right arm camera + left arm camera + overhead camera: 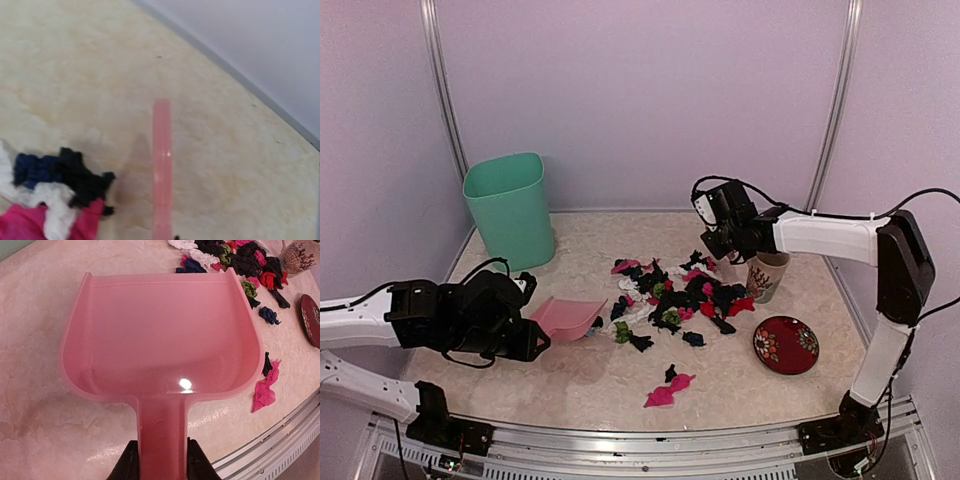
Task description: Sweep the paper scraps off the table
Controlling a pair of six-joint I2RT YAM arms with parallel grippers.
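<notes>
Top external — dustpan (565, 318) lip near paper scraps (672, 296).

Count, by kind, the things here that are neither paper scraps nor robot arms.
Bin: 1
Dustpan: 1
Brush: 1
Cup: 1
Plate: 1
Total: 5

Green bin (510, 210), pink dustpan (565, 318), pink brush (162, 170), cup (767, 278) beside red plate (786, 345).
</notes>
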